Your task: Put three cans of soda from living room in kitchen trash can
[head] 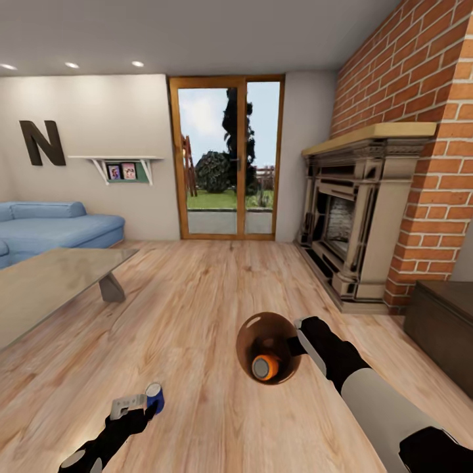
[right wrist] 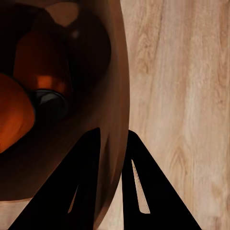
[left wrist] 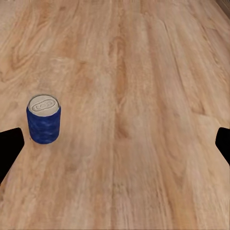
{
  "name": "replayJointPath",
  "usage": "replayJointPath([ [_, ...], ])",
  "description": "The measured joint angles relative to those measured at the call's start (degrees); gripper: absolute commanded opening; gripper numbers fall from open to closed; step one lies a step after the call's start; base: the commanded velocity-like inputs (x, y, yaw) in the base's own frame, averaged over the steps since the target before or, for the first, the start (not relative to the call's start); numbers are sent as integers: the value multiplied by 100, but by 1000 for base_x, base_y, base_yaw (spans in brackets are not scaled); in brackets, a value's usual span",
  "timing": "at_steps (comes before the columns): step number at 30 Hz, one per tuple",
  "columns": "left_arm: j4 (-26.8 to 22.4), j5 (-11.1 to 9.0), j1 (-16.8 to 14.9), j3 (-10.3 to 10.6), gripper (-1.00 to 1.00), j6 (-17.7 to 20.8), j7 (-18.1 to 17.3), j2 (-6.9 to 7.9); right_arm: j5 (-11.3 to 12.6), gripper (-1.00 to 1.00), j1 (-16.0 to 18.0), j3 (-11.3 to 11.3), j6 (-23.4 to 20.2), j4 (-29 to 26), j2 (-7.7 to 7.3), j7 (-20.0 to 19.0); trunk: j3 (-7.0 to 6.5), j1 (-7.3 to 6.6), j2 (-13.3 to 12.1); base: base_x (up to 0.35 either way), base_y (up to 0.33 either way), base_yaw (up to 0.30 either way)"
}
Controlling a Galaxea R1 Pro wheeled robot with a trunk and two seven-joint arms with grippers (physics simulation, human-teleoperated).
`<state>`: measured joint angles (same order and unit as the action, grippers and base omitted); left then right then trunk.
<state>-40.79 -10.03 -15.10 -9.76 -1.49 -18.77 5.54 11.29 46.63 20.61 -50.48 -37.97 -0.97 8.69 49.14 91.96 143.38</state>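
1. While our right hand [right wrist: 112, 143] pinches the rim of the tash can [head: 266, 341], one finger inside the wall and one outside, we carry the bin above the wood floor [head: 197, 295], tipped so its mouth faces us.
2. Inside the bin lie orange soda cans; one grey-topped orange can [head: 265, 367] is plain, and the right wrist view suggests a second behind it.
3. Beside the bin, toward the sofa [head: 52, 226], the blue soda can [left wrist: 43, 119] stands upright on the floor, just by our left hand [head: 135, 407].
4. That hand is spread wide and holds nothing; the can sits near one fingertip.
5. We judge the can light, stiff, smooth and likely slippery, so we would close on its mid-body.
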Motion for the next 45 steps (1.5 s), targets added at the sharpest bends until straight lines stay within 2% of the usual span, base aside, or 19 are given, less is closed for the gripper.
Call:
replayJointPath([
  [7, 0, 1, 0, 0, 100, 0, -1, 0, -40, -100, -7, 2, -6, -1, -1, 13, 0, 0, 0, 323, 0, 55],
  [19, 0, -8, 0, 0, 100, -7, -3, 0, 1, -100, -7, 2, 1, -2, 0, 17, 0, 0, 0, 313, 0, 200],
  [21, 0, -8, 4, 0, 100, -8, 1, 0, 67, -100, -9, 2, 8, -3, 1, 12, 0, 0, 0, 280, 0, 48],
  [25, 0, -8, 3, 0, 100, -9, 4, 0, -33, -100, -5, 2, -5, -2, 3, 17, 0, 0, 0, 268, 0, 19],
  [30, 0, -2, 5, 0, 100, -9, 5, 0, 30, -100, -4, 5, 3, -2, 7, 12, 0, 0, 0, 251, 0, 4],
  [45, 0, -6, 3, 0, 100, -9, 149, 0, -16, -100, -9, 10, -2, -3, 8, 10, 0, 0, 0, 210, -62, 0],
])
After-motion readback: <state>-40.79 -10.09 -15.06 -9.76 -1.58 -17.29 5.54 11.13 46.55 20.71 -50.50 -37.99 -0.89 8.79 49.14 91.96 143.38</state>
